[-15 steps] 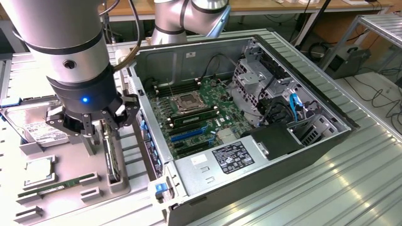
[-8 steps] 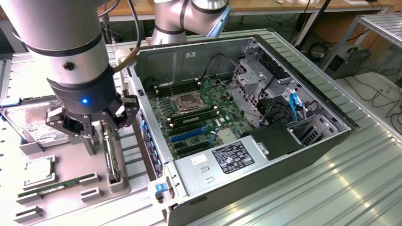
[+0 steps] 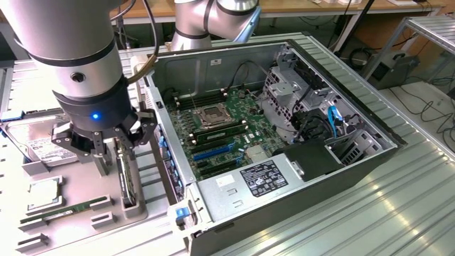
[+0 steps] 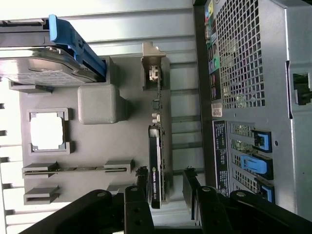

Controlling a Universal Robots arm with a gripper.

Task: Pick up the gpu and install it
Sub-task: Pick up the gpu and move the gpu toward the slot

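Observation:
The gpu (image 4: pixel 158 161) stands on its long edge in a slot of the grey parts tray (image 4: pixel 126 73), a dark card with its silver bracket (image 4: pixel 153 68) at the far end. My gripper (image 4: pixel 165 183) is open right above it, one black finger (image 4: pixel 141 183) on each side of the card with a gap on both sides. In the exterior view the gripper (image 3: pixel 114 162) hangs over the gpu (image 3: pixel 129 184) on the tray (image 3: pixel 71 229), at the exterior view's left of the open computer case (image 3: pixel 370 160). Nothing is held.
On the tray lie a hard drive (image 3: pixel 44 148) in a blue carrier (image 4: pixel 78 44), a CPU (image 3: pixel 44 193) and a green memory stick (image 3: pixel 64 210). The case shows its motherboard (image 3: pixel 220 128) with blue slots (image 3: pixel 213 152). Its rear wall (image 4: pixel 253 97) stands close beside the gpu.

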